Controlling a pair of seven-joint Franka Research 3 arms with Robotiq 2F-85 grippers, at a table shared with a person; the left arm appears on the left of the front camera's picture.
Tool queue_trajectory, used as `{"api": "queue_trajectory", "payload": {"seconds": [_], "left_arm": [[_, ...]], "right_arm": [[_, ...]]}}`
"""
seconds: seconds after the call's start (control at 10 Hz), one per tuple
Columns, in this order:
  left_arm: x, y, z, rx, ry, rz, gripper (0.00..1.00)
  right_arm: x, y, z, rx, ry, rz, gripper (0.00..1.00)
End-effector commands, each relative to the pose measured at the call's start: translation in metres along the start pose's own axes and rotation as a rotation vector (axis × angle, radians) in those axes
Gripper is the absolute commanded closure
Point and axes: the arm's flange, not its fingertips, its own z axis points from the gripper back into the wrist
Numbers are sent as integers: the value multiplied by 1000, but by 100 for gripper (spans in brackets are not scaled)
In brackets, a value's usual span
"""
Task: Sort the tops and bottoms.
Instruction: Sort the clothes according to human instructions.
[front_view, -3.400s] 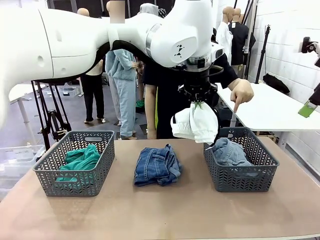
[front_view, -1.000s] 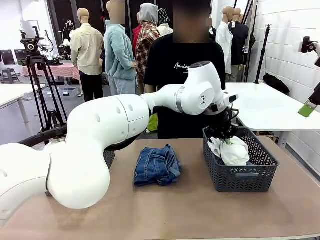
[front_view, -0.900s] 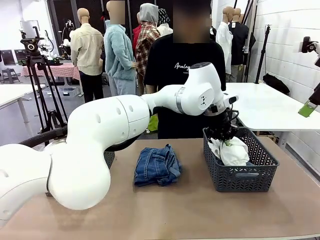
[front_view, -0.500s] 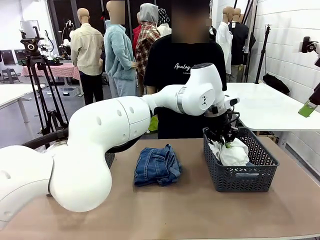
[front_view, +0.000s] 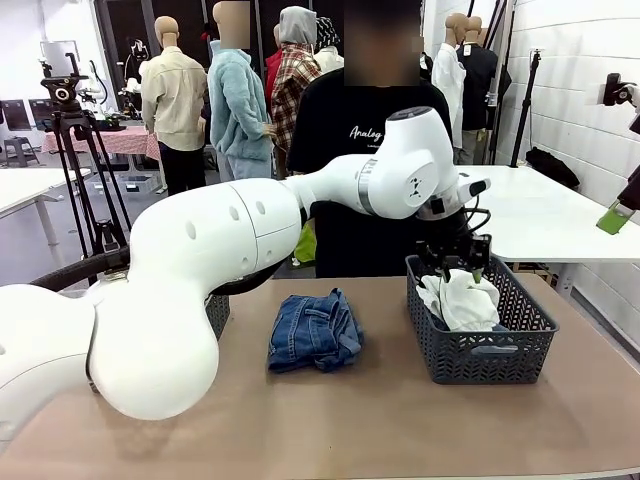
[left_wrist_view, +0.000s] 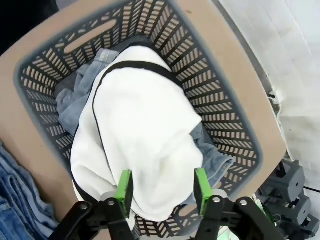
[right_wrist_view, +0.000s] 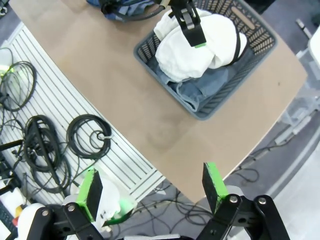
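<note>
My left gripper (front_view: 458, 266) hangs open just above the right basket (front_view: 490, 352), its green pads (left_wrist_view: 124, 186) spread over a white garment with black edging (left_wrist_view: 145, 130). This garment of the bottoms lies loose in the basket on pale-blue denim (left_wrist_view: 75, 95). Darker-blue denim (front_view: 315, 330) lies folded on the table's middle. The tops are hidden behind my left arm. My right gripper (right_wrist_view: 152, 187) is open and empty, high over the table's edge, looking down on the same basket (right_wrist_view: 265, 35) and white garment (right_wrist_view: 200, 47).
A person in a black T-shirt (front_view: 350, 150) stands at the far side of the table. A sliver of the left basket (front_view: 214, 312) shows behind my left arm. Cables (right_wrist_view: 90, 135) lie on the floor off the table's edge.
My left gripper has opened and come down. It has let go of the white garment, which now rests in the right basket.
</note>
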Motion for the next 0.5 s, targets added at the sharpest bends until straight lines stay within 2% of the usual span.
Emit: {"api": "queue_trajectory", "payload": {"seconds": [0.0,0.2,0.3,0.4], "left_arm": [[55,-22,6,9,-49,-35,0],[51,-24,22,-24,-89,-13,0],[41,-16,31,-20,-93,61,0],[7,-10,25,-24,-67,-10,0]], "right_arm": [[2,-2,0,-11,6,-8,0],[2,-2,0,-11,6,-8,0],[2,-2,0,-11,6,-8,0],[2,-2,0,-11,6,-8,0]]}}
